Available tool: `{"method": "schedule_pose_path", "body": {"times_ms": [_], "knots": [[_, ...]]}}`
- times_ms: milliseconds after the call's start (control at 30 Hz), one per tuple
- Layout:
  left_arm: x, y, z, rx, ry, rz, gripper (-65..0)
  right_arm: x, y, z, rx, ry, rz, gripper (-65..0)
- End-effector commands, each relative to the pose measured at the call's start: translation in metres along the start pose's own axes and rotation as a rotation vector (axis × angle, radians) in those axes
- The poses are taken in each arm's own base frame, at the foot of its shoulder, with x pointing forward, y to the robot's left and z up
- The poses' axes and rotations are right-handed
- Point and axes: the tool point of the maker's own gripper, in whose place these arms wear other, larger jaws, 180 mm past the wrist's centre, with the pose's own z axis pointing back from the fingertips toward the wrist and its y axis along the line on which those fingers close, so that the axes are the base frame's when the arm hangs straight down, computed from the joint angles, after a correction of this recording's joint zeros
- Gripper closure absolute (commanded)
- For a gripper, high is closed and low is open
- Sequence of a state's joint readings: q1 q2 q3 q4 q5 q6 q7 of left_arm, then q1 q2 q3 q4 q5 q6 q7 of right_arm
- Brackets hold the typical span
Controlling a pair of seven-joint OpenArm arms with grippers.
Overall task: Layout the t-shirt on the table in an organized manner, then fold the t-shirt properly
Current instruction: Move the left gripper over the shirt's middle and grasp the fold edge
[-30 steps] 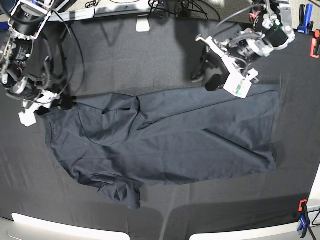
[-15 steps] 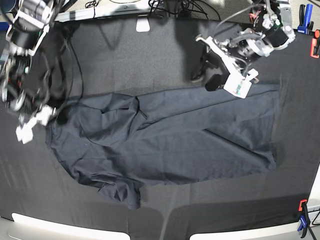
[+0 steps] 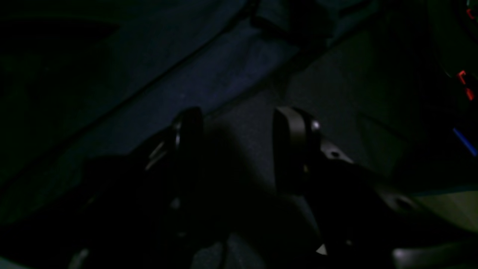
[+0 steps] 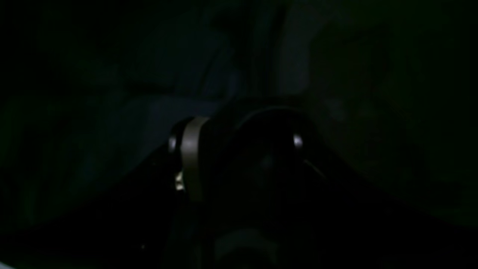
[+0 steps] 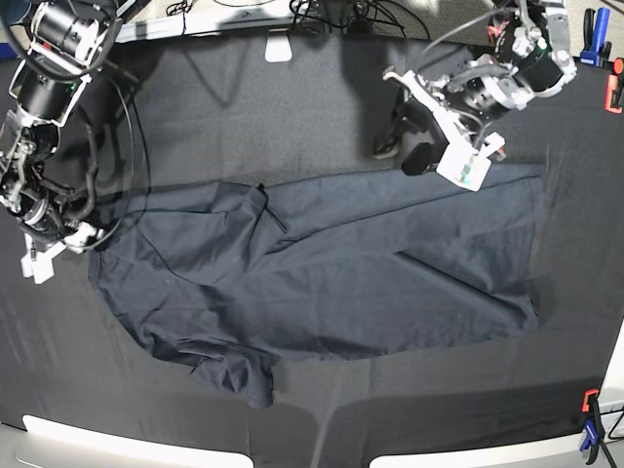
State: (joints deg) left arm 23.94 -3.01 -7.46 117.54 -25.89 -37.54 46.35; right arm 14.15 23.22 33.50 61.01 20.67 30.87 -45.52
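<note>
The dark charcoal t-shirt (image 5: 331,273) lies spread across the middle of the black-clothed table (image 5: 244,107), with a diagonal crease and a bunched sleeve at the lower left (image 5: 239,375). My left gripper (image 5: 401,154) hovers open and empty over bare cloth just beyond the shirt's far edge. In the left wrist view its fingers (image 3: 291,142) stand apart, with the shirt (image 3: 168,86) ahead of them. My right gripper (image 5: 88,234) sits at the shirt's left edge. The right wrist view is very dark. Its fingers (image 4: 192,157) appear apart, with fabric (image 4: 157,112) just ahead.
Blue (image 5: 593,44) and red (image 5: 614,93) clamps sit at the far right corner, and another clamp (image 5: 590,419) at the near right. A white object (image 5: 279,46) and cables lie along the far edge. Pale panels (image 5: 97,439) border the front.
My right gripper has moved down and to the left along the shirt's left edge, and the shirt's upper left part and central fold have shifted slightly. The left arm has stayed in place.
</note>
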Motion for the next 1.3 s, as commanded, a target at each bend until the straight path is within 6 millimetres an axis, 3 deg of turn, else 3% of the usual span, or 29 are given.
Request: {"method": "schedule_pose_path", "body": {"times_ms": [0, 133, 367, 467, 600, 733, 833, 933, 1100, 1267], "knots": [[0.013, -0.003, 0.002, -0.011, -0.051, -0.002, -27.5, 0.034, -0.010, 0.011, -0.024, -0.105, -0.001, -26.4], [0.013, -0.003, 0.002, -0.011, -0.052, -0.002, -27.5, 0.054, -0.024, 0.021, -0.061, -0.195, -0.015, -26.4], [0.013, -0.003, 0.002, -0.012, -0.053, -0.001, -27.5, 0.060, -0.031, 0.028, -0.068, -0.199, -0.012, -26.4], [0.020, -0.009, 0.003, -0.047, -0.092, 0.034, -27.5, 0.061, -0.015, 0.030, 0.040, -0.196, 0.005, -26.4], [0.048, -0.020, 0.007, -0.119, -0.236, 0.108, -27.5, 0.067, 0.015, 0.041, 0.209, -0.206, 0.034, -26.4], [0.060, -0.005, 0.003, -0.065, -0.259, 0.157, -27.5, 0.076, 0.024, 0.056, 0.265, -0.226, 0.024, -26.4], [0.070, -0.008, -0.002, -0.095, -0.268, 0.156, -27.5, 0.081, 0.029, 0.070, 0.283, -0.264, 0.045, -26.4], [0.072, -0.021, -0.017, -0.146, -0.265, 0.173, -27.5, 0.075, 0.034, 0.082, 0.276, -0.273, 0.103, -26.4], [0.051, -0.056, -0.068, -0.288, -0.187, 0.284, -27.5, 0.060, 0.042, 0.100, 0.249, -0.263, 0.206, -26.4], [0.045, -0.079, -0.117, -0.390, -0.112, 0.339, -27.5, 0.042, 0.038, 0.105, 0.229, -0.224, 0.228, -26.4]]}}
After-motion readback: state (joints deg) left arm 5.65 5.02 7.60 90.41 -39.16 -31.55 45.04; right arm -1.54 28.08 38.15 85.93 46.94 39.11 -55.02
